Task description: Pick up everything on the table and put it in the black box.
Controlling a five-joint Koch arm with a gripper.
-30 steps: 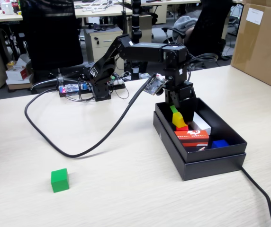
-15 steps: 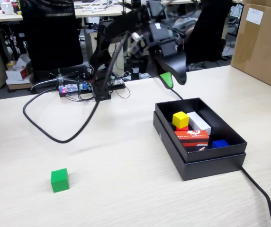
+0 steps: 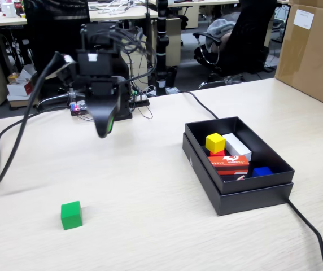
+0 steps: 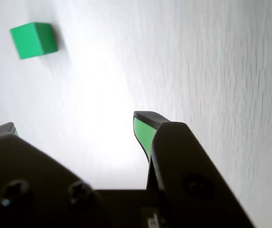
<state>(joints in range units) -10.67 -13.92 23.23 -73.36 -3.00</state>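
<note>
A green cube (image 3: 71, 215) lies alone on the pale wood-grain table (image 3: 139, 186) at the front left; the wrist view shows it at the top left (image 4: 33, 40). A yellow cube (image 3: 215, 142) sits in the black box (image 3: 246, 192) on the right, on top of a red thing I take for the red cube (image 3: 217, 152), mostly hidden. My gripper (image 3: 103, 131) hangs in the air above the table's back left, well apart from the green cube. In the wrist view the gripper (image 4: 74, 126) is open and empty, jaws wide apart with green pads.
The box also holds a white block (image 3: 238, 147), a red-orange printed carton (image 3: 229, 164) and something blue (image 3: 261, 171). A big brown carton (image 3: 311, 53) stands at the back right. Black cables (image 3: 311, 234) cross the table at left and front right.
</note>
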